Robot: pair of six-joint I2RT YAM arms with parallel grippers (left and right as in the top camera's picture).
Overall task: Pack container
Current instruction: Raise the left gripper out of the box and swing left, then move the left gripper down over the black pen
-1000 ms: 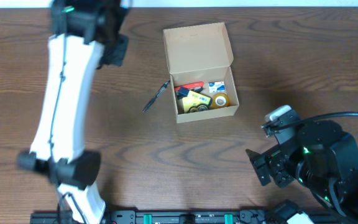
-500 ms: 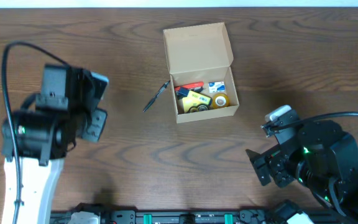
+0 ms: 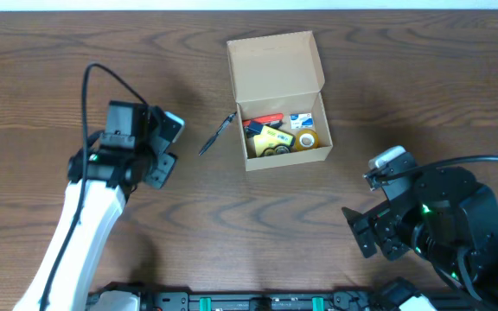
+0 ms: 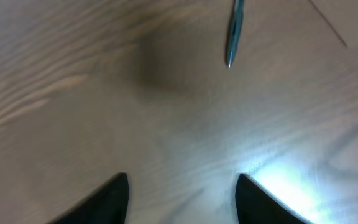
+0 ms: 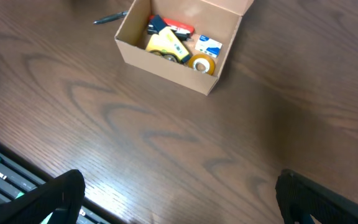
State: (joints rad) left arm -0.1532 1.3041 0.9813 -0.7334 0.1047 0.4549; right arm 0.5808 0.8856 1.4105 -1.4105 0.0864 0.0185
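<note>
Brown wooden tabletop (image 3: 232, 225) carries everything. At 9 o'clock the left jaws stand apart, nothing between them; at 4 o'clock the right jaws gape wide. The open cardboard box (image 3: 275, 65) sits near 12 o'clock, a pen (image 3: 218, 134) at its 9 o'clock.

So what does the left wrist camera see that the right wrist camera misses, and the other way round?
Only the left wrist view: the left end effector, open over bare wood, and a bright glare. Only the right wrist view: the open cardboard container holding a yellow item, a tape roll and other small stationery, plus the right end effector, wide open. Both: the dark pen lying on the wooden table, outside the container.
</note>
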